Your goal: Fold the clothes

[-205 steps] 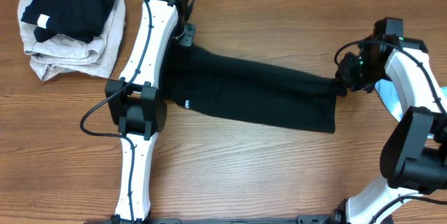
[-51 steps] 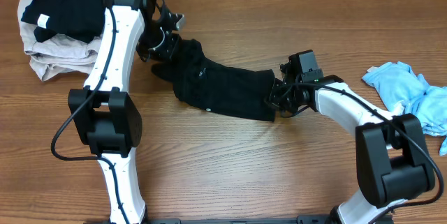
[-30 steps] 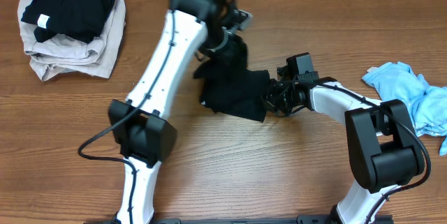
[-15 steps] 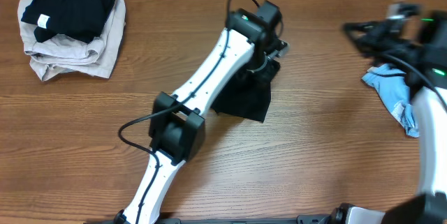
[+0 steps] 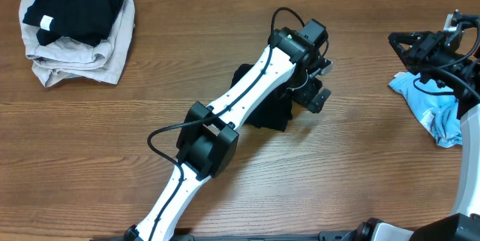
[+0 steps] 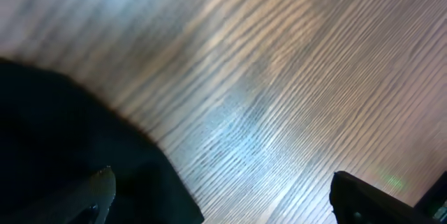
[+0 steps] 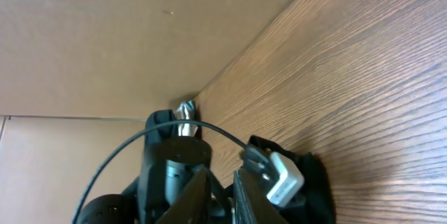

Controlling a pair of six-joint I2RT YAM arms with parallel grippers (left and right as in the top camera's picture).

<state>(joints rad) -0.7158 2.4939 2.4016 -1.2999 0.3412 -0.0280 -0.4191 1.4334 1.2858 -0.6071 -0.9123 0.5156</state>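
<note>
Clothes partly done: black shirt [image 5: 274, 115] folded small mid-tabletop, under released left pincer [image 5: 313, 94]; beige and black pile [image 5: 75, 31] far left; light blue garment [image 5: 435, 106] crumpled, unfolded. Right pincer [image 7: 220, 182]: empty.

I see the black shirt [image 5: 271, 118] bunched compactly mid-table [image 5: 360, 173], beige-and-black pile [image 5: 75, 34] at its far-left corner, light blue garment [image 5: 435, 106] crumpled at its right edge

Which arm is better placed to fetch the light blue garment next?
Right. The right pincer hovers close to the light blue garment, while the left pincer stands open at the black shirt mid-table, far from it.
</note>
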